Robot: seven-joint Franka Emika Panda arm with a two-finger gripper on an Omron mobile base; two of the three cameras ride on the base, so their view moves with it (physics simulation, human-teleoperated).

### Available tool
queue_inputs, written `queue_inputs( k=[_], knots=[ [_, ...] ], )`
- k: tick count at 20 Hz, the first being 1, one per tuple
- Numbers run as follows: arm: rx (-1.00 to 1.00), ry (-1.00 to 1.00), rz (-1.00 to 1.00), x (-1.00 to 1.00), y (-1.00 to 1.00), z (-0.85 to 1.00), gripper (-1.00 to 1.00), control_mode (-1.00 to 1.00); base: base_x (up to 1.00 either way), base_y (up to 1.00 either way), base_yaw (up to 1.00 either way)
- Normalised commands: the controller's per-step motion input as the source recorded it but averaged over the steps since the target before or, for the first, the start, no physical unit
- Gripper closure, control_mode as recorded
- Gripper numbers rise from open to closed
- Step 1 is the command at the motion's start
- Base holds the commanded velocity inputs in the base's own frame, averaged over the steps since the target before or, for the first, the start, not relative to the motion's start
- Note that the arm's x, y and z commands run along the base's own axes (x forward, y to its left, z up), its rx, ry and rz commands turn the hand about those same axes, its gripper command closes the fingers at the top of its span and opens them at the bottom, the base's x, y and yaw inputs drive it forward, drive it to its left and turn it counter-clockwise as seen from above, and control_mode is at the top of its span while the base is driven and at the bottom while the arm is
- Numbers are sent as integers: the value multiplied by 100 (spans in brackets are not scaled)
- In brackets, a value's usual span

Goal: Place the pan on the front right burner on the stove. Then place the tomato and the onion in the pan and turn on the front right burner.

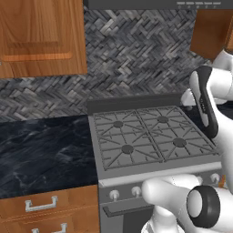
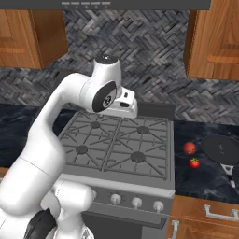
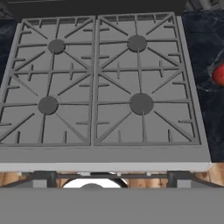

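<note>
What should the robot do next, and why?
Probably swing the arm right toward the pan. The pan sits on the dark counter right of the stove, beside the tomato and onion, and the front right burner is bare. The gripper hangs above the stove with jaws open, holding nothing, so the pan likely comes first.

counter (image 2: pixel 205 177): dark marbled stone, right of the stove (image 2: pixel 121 144) | on it: pan (image 2: pixel 220 148) near the right edge, handle toward the front; onion (image 2: pixel 189 148) and tomato (image 2: pixel 194 163) close together between pan and stove, tomato nearer the front | stove grates: bare, front right burner (image 2: pixel 137 157) uncovered
</note>
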Motion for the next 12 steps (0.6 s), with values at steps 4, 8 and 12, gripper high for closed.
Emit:
queue_inputs(
  k=[4,8,12],
  knots=[
    [0,-1,0,-49,-40,0,-100,-100,0,0,0],
    [0,-2,0,-44,-38,0,-100,-100,0,0,0],
    [0,-6,0,-29,-45,0,-100,-100,0,0,0]
  ],
)
